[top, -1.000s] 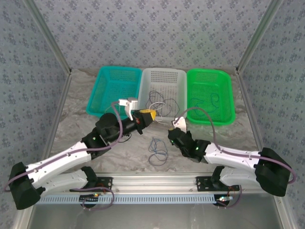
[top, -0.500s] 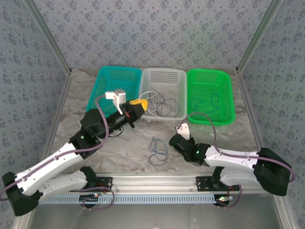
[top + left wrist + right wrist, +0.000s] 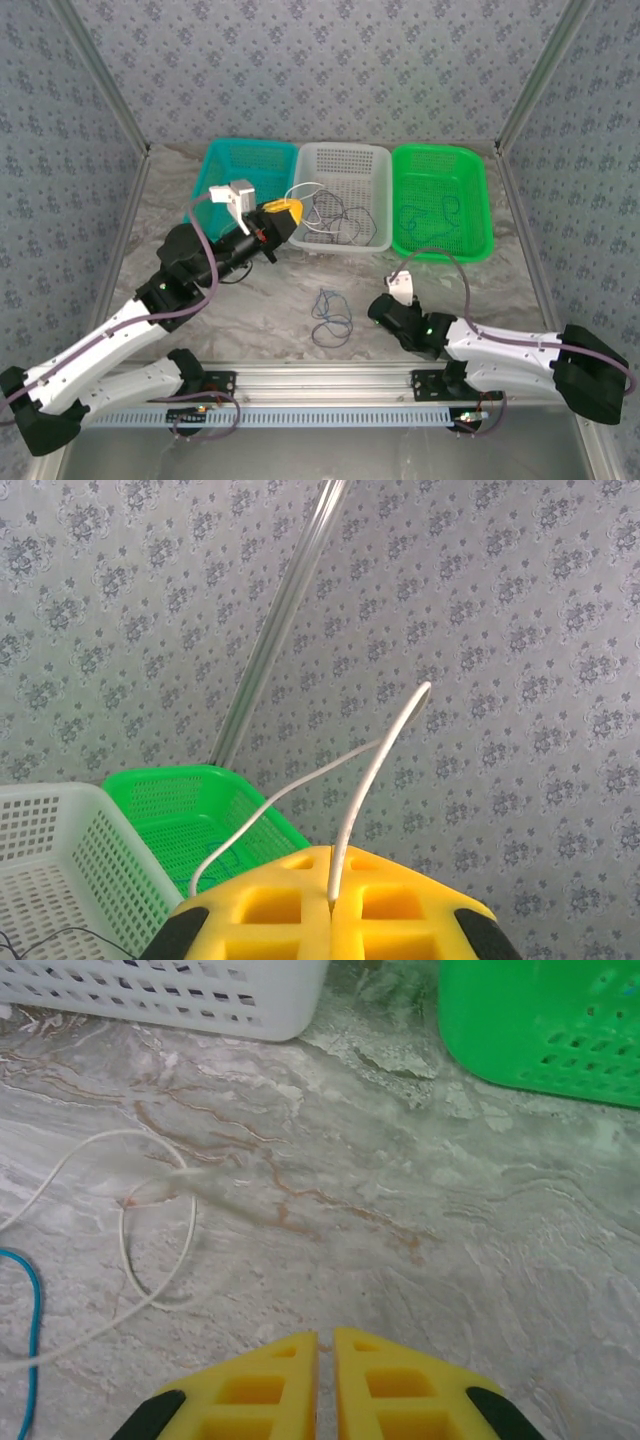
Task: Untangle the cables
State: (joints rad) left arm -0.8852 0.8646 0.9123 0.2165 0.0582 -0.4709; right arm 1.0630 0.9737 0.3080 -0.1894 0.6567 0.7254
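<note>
Cable (image 3: 378,752), white, stood pinched in my left gripper (image 3: 331,892); my right gripper (image 3: 325,1350) hung over the table (image 3: 420,1220), jaws nearly together on nothing.

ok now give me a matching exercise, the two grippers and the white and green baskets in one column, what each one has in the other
Column one:
1 left gripper
2 right gripper
3 white basket
4 green basket

Column two:
a dark cable tangle inside
b jaws nearly together on nothing, over the table
c jaws shut on a white cable
d one thin bluish cable inside

Pairs: 1-c, 2-b, 3-a, 4-d
</note>
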